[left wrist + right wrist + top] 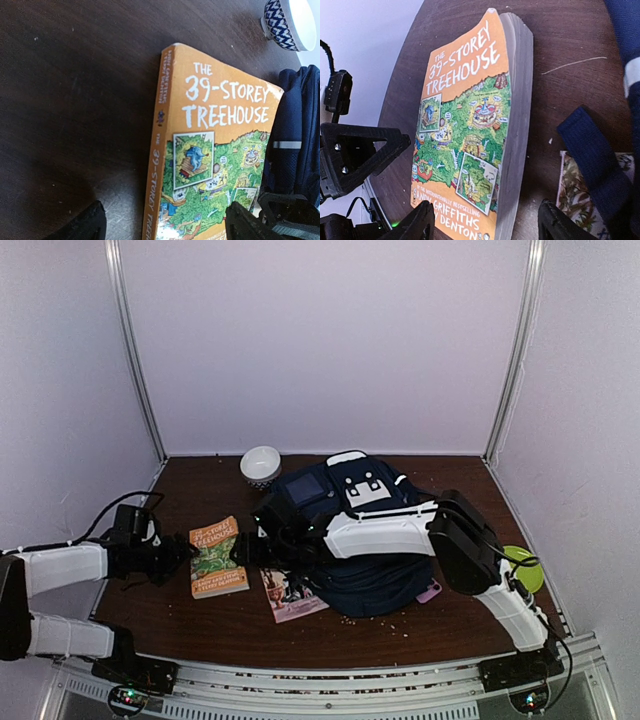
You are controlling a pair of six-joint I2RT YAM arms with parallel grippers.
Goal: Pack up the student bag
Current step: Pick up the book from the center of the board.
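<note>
The navy student bag (365, 540) lies flat in the middle of the table, front pocket up. An orange and green book, "The 39-Storey Treehouse" (217, 557), lies flat to its left; it also shows in the left wrist view (210, 165) and the right wrist view (465, 135). My left gripper (183, 553) is open at the book's spine side, jaws straddling that edge (162, 222). My right gripper (243, 550) is open at the book's page side, jaws wide over its lower edge (485, 222). Neither holds the book.
A second book or magazine (292, 592) lies partly under the bag's near left corner. A white bowl with a blue pattern (261, 466) stands at the back. A green disc (523, 567) lies at the right edge. A pink object (430, 591) pokes from under the bag.
</note>
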